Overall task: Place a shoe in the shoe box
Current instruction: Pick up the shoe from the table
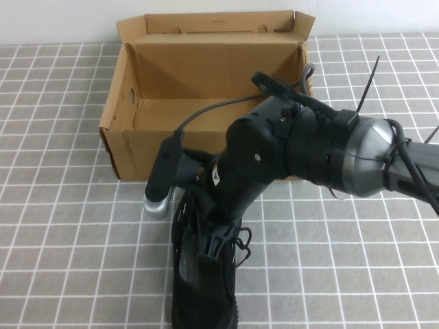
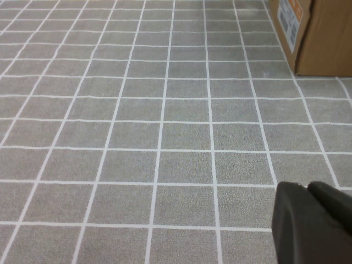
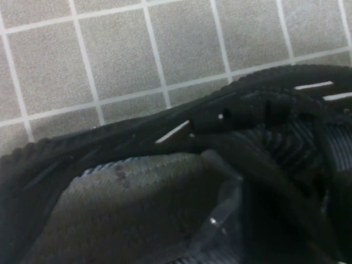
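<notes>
High view first: a grey tiled table (image 1: 62,226) with white grid lines carries everything, and toward its far edge stands the shoe box (image 1: 137,147), brown cardboard, lid flap folded up and back so the bare inside shows. Next in bulk is the right arm (image 1: 329,154), reaching in from the right and bending down just in front of the box's near wall. Below it lies the shoe (image 1: 202,288), black all over, resting on the table just in front of the box and outside it; its long axis runs from near the box's front wall toward the camera (which end is the toe I cannot tell, since the arm covers part of it). The right gripper (image 1: 214,241) is down on the shoe at its laced upper, with one finger seemingly inside the opening, though how far the jaws are spread cannot be told. Smallest, the left gripper (image 2: 313,223) shows only in the left wrist view as a dark tip over bare tiles, apart from the box corner; its jaws are shut on nothing.
</notes>
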Controlling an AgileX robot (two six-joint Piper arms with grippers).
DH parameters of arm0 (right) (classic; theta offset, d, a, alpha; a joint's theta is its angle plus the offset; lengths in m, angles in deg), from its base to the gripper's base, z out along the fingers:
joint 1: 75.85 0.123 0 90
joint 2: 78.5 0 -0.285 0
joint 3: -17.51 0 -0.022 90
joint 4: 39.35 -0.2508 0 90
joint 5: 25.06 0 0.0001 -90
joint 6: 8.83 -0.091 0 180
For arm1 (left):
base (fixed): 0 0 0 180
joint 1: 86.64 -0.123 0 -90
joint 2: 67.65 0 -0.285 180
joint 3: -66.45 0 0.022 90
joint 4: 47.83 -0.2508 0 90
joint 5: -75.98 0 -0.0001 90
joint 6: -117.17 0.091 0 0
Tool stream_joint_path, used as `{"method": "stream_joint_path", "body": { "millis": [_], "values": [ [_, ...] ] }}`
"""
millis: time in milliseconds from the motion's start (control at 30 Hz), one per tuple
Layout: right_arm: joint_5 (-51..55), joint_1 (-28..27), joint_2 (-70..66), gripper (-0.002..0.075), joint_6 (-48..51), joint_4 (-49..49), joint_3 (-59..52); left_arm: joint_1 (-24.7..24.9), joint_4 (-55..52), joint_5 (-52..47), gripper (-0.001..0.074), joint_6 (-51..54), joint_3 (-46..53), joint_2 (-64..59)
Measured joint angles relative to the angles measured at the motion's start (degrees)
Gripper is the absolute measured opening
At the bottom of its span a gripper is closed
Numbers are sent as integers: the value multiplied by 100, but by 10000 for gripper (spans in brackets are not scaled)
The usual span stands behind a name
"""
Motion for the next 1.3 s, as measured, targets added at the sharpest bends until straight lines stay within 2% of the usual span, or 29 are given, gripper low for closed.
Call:
{"method": "stream_joint_path", "body": {
  "millis": [133, 267, 500, 800, 1000, 1300],
  "values": [
    [65, 0, 0, 106, 0, 31, 0, 0, 0, 0, 0, 0, 0, 0],
    [149, 10, 0, 17, 0, 68, 0, 0, 0, 0, 0, 0, 0, 0],
    [604, 10, 257, 4, -276, 248, 268, 0, 0, -2, 0, 0, 0, 0],
    [2290, 0, 551, 3, -1149, 212, 1973, 0, 0, -2, 0, 0, 0, 0],
    [2470, 0, 938, 2, -1281, 138, 2649, 0, 0, -2, 0, 0, 0, 0],
    [2579, 0, 1326, 1, -1687, 471, 2781, 0, 0, -2, 0, 0, 0, 0]
  ]
}}
